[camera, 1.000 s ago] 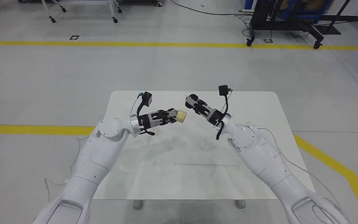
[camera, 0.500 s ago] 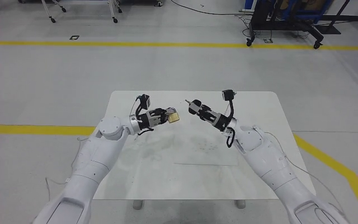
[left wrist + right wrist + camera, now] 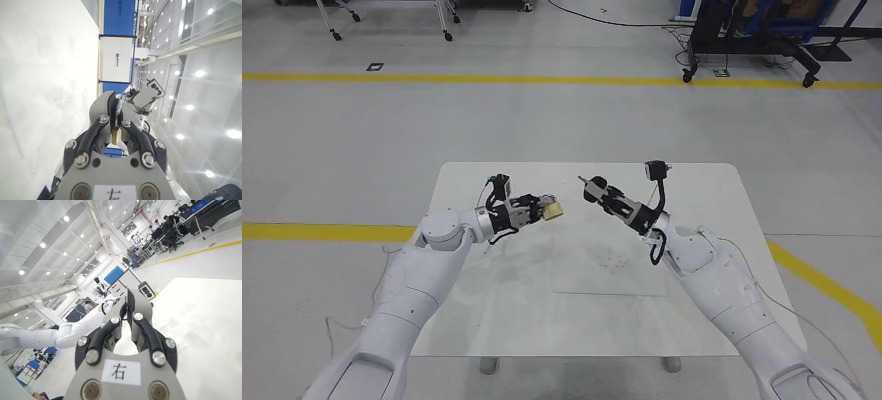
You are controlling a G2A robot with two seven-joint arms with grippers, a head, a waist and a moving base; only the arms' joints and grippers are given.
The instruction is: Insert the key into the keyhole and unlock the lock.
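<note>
Separating: right claw (image 3: 593,187) pinching key (image 3: 583,180) backed toward 3 o'clock, away from lock (image 3: 555,209) clamped in left claw (image 3: 544,208); gap wider, insertion pending.

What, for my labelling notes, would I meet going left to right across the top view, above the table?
left gripper → lock it holds → key → right gripper holding the key

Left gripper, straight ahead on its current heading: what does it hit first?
Most likely the right gripper, shut on the key: the left gripper, holding the lock, aims across the gap at its body behind the fingers. Heights are unclear, so it might pass over or under.
</note>
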